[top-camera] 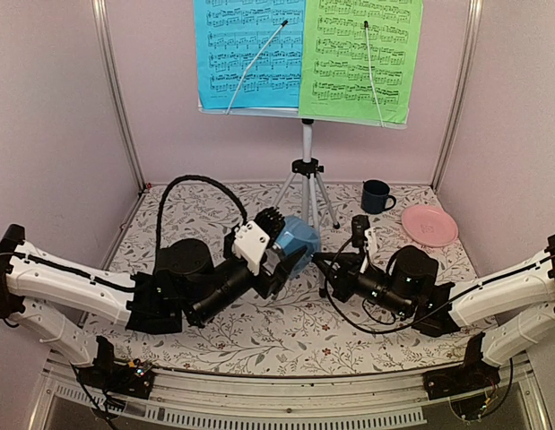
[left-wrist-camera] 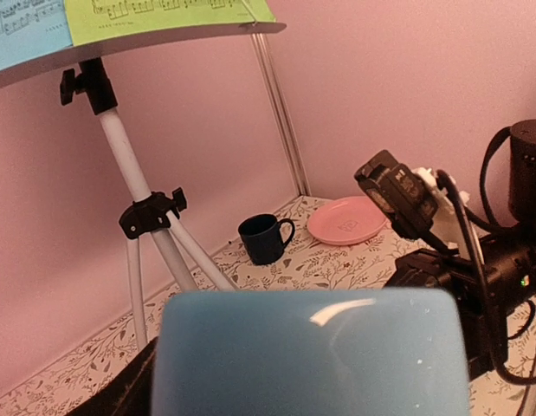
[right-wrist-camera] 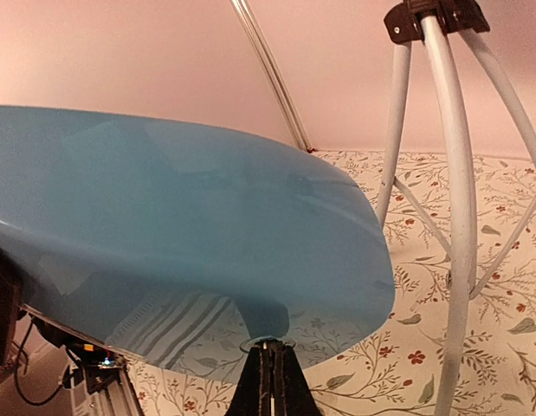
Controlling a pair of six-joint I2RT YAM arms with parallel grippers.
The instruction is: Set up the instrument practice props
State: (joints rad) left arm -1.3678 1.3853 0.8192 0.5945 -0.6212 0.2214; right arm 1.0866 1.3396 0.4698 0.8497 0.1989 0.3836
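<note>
The pale music stand (top-camera: 250, 111) on its silver tripod (top-camera: 306, 175) stands at the back, bearing a blue sheet (top-camera: 246, 49) and a green sheet (top-camera: 358, 54) side by side. My left gripper (top-camera: 290, 246) grips the small blue metronome (top-camera: 298, 244) and holds it above the table in front of the tripod. In the left wrist view the metronome (left-wrist-camera: 311, 355) hides my fingers. My right gripper (top-camera: 316, 262) is shut, and its joined tips (right-wrist-camera: 268, 351) touch the metronome's glossy face (right-wrist-camera: 164, 225) from the right.
A dark blue mug (top-camera: 376, 195) and a pink plate (top-camera: 429, 224) sit at the back right on the floral cloth (top-camera: 259, 331). Tripod legs (right-wrist-camera: 449, 173) spread just behind the metronome. Pink walls and metal frame posts (top-camera: 116, 90) enclose the table.
</note>
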